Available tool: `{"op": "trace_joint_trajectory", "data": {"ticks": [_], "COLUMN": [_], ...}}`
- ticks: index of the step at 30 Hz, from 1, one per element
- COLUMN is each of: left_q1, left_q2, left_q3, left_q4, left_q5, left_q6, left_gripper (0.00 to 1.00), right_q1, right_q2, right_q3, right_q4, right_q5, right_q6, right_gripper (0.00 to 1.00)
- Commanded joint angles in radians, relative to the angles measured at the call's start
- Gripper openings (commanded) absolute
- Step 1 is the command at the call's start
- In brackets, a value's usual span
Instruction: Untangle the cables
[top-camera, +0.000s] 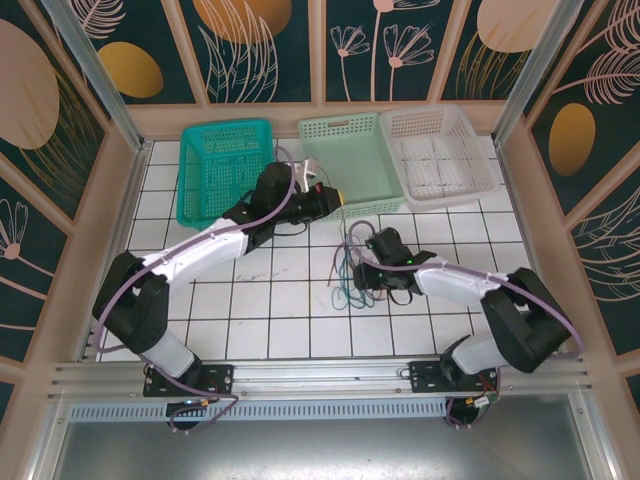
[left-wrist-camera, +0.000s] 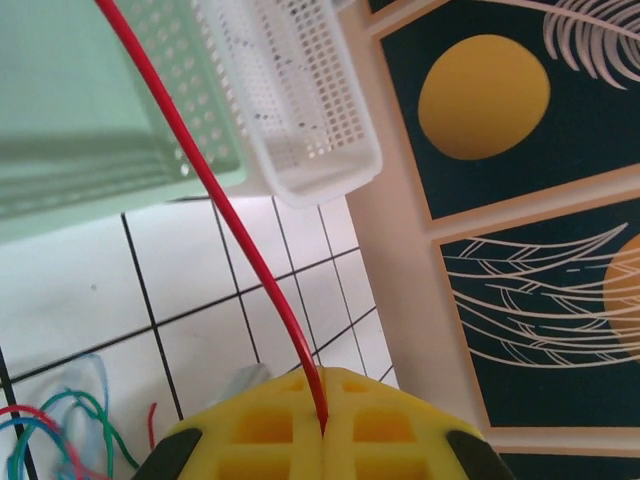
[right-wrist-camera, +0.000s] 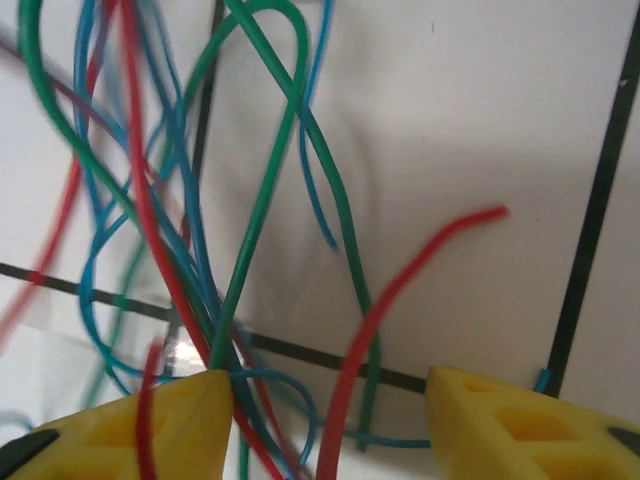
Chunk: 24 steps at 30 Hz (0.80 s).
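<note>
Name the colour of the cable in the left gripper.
Red; the cable shows best in left wrist view.

Text: nothing legible for you to read | Labels, brands, numbers, signs: none you can make out | Wall panels (top-camera: 250, 45): you get painted leaves and discs, no lettering

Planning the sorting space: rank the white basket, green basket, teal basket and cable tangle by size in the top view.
1. white basket, green basket and teal basket: they look nearly alike, so these are not ranked against each other.
2. cable tangle: clearly the smallest.
</note>
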Motion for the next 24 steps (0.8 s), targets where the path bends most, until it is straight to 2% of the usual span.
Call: {"op": "trace_joint_trajectory", "data": {"ticks": [1, 6, 14, 18, 24], "left_q1": [0.005, 0.013, 0.032, 0.034, 0.034], "left_q2": [-0.074, -0.137, -0.2, -0.209, -0.197], "left_q3": [0.043, 0.066, 0.163, 0.193, 0.179], "left_q4": [-0.109, -0.22, -0.332, -0.333, -0.321], "left_q5": [-0.062, -0.182, -0.284, -0.265, -0.236], "left_q6": [0.129, 0.216, 0.294, 0.291, 0.274], "left_gripper": [0.0, 0.0, 0.0, 0.0, 0.0], "right_q1": [-0.016, -0.053, -0.095, -0.143, -0.147], "right_q2": [0.015, -0.041, -0.072, -0.135, -0.261], "right_q3": [0.028, -0.022, -0.014, -0.019, 0.016], "right_q4": [-0.04, 0.006, -0.062, -0.045, -0.021], "right_q5": [0.001, -0.016, 0.017, 0.0, -0.019], "right_q6": [0.007, 0.028, -0.007, -0.007, 0.006], "right_gripper": [0.51, 0.51, 0.52, 0.7, 0.78]}}
